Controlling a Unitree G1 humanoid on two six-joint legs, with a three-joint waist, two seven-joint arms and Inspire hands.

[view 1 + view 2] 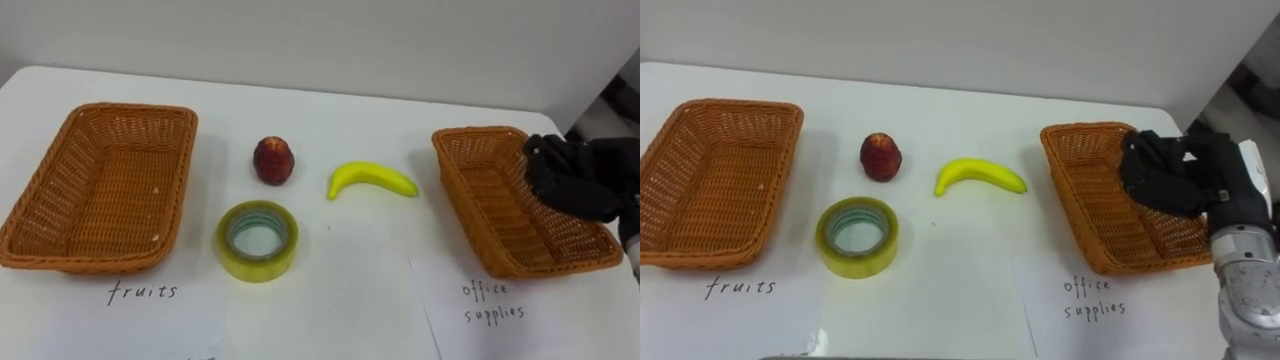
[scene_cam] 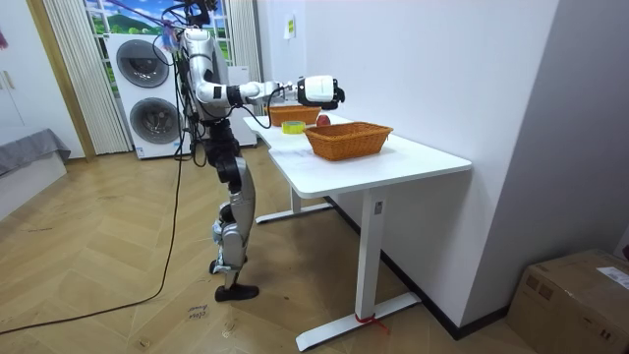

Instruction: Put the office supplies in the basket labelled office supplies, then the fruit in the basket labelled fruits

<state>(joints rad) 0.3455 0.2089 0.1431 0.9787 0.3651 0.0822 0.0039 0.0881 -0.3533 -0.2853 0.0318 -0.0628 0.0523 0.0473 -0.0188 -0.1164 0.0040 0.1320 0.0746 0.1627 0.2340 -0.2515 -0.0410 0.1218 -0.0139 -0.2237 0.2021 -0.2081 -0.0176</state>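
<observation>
A dark red apple and a yellow banana lie mid-table between two wicker baskets. In front of the apple lies a roll of yellowish tape, flat on the table. The left basket stands above a paper label reading fruits. The right basket stands above a label reading office supplies. Both baskets look bare inside. My right hand, dark-fingered, hovers over the right basket's far right side, fingers loosely bent and holding nothing. In the room view I stand at the table's long front side with that arm stretched over it.
The white table runs to a pale wall at the back. Paper sheets with the labels lie along its front edge. In the room view, two stacked washing machines stand behind me and a cardboard box sits on the floor at the right.
</observation>
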